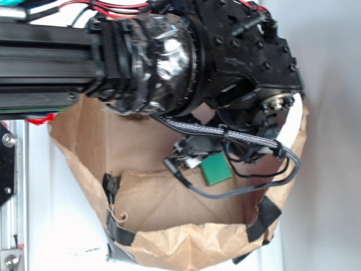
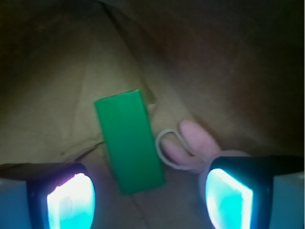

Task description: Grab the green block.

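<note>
The green block (image 2: 129,141) lies flat on the floor of a brown paper bag (image 1: 169,237), lengthwise toward the camera. The claw (image 2: 147,198) hangs above it, released, its two fingers (image 2: 71,200) set wide to either side of the block's near end and not touching it; this placement suits a straight descent to straddle the block's narrow width. A pink plush toy (image 2: 188,143) lies just beside the block's right edge, near the right finger, and could be caught in a closing grip.

The wrist view alone shows the toy and the finger spacing. The exterior view shows the arm (image 1: 225,62) reaching into the bag, with much of the block (image 1: 217,169) in plain view.
</note>
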Action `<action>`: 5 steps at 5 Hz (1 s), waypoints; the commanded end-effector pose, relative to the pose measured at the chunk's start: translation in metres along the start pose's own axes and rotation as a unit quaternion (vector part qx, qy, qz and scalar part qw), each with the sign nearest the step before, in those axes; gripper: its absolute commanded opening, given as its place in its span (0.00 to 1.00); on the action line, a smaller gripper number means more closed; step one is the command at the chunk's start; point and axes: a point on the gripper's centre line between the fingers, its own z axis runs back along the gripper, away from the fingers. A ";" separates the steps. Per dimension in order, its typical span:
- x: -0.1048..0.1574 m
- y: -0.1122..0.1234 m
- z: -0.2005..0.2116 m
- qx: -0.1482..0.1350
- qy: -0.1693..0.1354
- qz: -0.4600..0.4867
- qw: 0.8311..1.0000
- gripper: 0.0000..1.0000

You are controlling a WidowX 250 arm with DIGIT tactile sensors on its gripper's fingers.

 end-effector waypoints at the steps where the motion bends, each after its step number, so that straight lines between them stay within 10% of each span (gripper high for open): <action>1: 0.005 -0.017 0.020 0.049 -0.020 -0.048 0.997 1.00; 5: 0.022 -0.029 0.001 0.051 -0.026 -0.076 0.995 1.00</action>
